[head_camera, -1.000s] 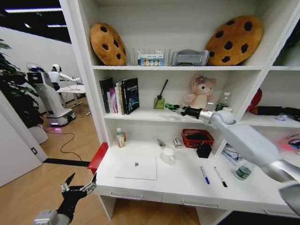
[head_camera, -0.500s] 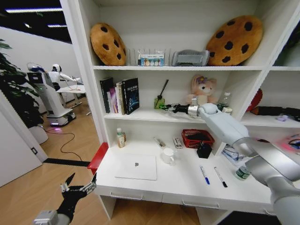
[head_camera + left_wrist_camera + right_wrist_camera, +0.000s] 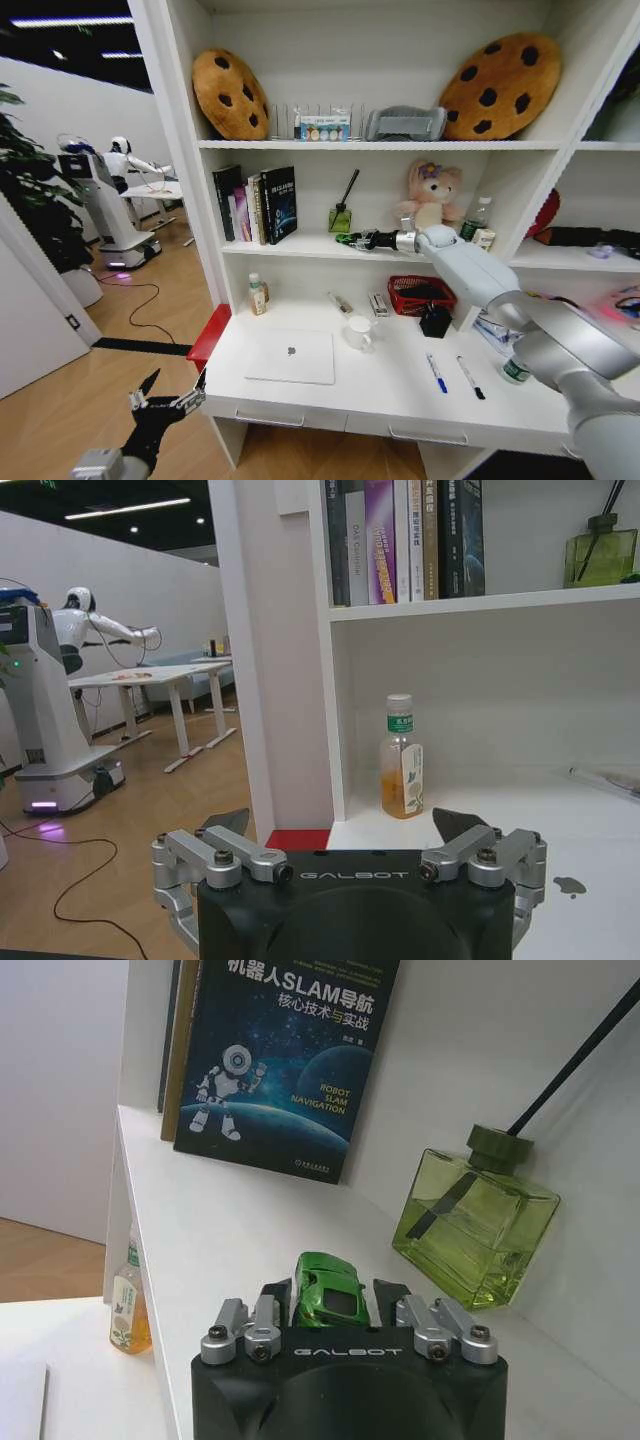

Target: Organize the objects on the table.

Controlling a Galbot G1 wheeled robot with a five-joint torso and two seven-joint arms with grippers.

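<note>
A slim silver laptop (image 3: 291,357) lies closed and flat at lower centre of the head view, on the long white table (image 3: 390,402). Two dark pens (image 3: 453,375) lie side by side to its right. A small clear green-labelled bottle (image 3: 257,294) stands upright at the table's back left. A tiny green toy car (image 3: 327,1288) sits at centre of the right wrist view, above the shelf board.

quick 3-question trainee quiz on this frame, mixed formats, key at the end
1. True or false: the right gripper has its jaws shut on a green toy car.
2. Which stands nearest that car on the shelf? A) green diffuser bottle B) laptop C) white mug
3. Fill in: the left gripper hangs with jaws ____, near the desk's left end.

Key: 1 false; 2 A; 3 open
</note>
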